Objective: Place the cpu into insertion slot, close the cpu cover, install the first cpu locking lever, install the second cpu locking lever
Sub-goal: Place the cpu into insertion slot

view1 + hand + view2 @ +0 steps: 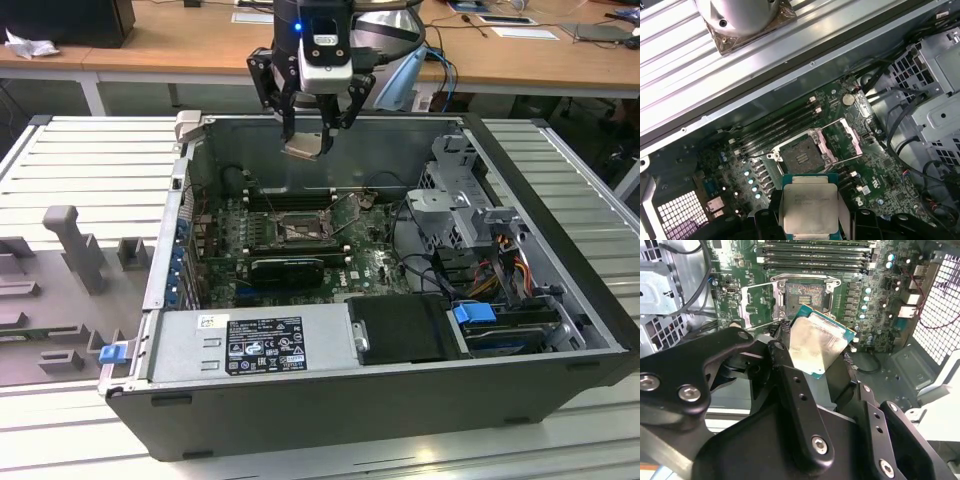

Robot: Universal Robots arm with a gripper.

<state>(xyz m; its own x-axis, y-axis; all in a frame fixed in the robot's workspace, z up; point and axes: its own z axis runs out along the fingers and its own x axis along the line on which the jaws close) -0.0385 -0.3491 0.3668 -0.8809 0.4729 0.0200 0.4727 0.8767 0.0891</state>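
My gripper (308, 135) hangs above the open computer case (560, 290), shut on the cpu (305, 146), a small square chip with a pale metal top. In both wrist views the cpu (817, 345) (810, 210) sits between the black fingers (790, 385), tilted and well clear of the board. Below it, the insertion slot (297, 228) (805, 296) (800, 156) lies bare with its contact field showing. The cpu cover (758, 305) (842, 142) is swung open and stands up beside the slot.
Long black memory slots (290, 198) run just behind the socket and a black graphics card (287, 268) lies in front of it. A power supply (250, 345) and a drive cage (455, 190) with cables fill the case's near side and the exterior view's right.
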